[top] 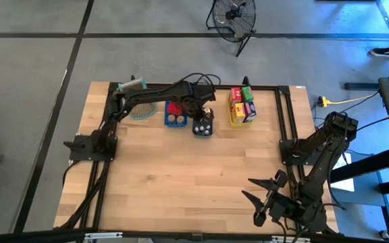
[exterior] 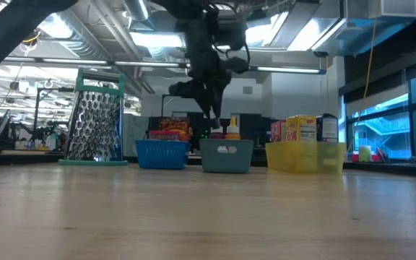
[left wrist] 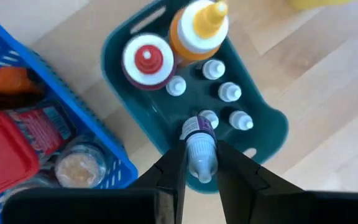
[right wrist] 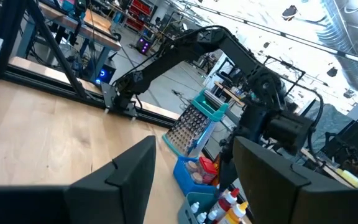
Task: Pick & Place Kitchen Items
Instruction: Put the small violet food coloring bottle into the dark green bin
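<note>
Pale wooden worktop (top: 181,175) carries 3 trays at its far edge. Over the grey tray (left wrist: 266,134), the left end effector (left wrist: 201,163) grips a small white-capped bottle (left wrist: 199,149) above similar bottles. Waiting near the worktop's corner, the right end effector (top: 265,196) stands spread, holding nothing.

Smooth wooden table (top: 181,175), plastic trays (left wrist: 263,134)

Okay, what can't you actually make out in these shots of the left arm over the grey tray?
- Small bottle in the left gripper: label too small to read, left wrist view.
- Grey tray: contents partly hidden under the arm, high view.
- Blue tray: cut off by the edge, left wrist view.
- Right gripper: open; own fingers block the table, right wrist view.
</note>
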{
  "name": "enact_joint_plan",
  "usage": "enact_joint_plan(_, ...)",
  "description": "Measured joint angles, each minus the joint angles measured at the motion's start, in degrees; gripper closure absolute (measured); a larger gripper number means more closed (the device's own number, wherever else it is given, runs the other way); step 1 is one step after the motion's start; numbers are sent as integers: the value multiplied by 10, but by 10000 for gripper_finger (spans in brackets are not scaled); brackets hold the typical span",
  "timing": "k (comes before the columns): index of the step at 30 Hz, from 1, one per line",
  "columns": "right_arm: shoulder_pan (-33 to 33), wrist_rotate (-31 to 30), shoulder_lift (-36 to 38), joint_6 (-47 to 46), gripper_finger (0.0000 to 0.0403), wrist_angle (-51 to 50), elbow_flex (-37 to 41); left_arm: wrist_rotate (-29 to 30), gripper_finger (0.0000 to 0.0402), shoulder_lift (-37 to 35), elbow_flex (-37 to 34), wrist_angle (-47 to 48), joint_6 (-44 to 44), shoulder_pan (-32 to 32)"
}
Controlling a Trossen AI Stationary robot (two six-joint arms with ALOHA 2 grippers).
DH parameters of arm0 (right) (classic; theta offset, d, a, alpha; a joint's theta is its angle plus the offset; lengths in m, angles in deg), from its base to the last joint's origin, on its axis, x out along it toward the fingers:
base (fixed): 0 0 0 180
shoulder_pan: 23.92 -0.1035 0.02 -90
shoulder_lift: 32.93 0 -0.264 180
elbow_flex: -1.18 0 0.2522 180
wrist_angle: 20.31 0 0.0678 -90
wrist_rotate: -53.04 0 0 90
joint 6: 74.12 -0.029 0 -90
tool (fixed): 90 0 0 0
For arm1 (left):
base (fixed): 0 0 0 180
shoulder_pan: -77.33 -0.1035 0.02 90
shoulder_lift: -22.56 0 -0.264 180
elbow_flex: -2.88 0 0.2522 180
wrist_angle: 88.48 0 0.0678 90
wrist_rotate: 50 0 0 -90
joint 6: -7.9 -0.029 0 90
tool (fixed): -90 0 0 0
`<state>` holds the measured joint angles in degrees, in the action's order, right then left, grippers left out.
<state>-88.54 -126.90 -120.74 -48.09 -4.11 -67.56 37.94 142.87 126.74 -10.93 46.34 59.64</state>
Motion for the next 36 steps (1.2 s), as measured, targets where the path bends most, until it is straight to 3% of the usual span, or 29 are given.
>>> enact_joint_plan(17, 0, 1, 0, -26, 186, -45, 0, 21, 338, 47, 0, -9, 35, 3)
enact_joint_plan(36, -1, 0, 0, 28, 186, -45, 0, 21, 338, 70, -1, -22, 108, 4)
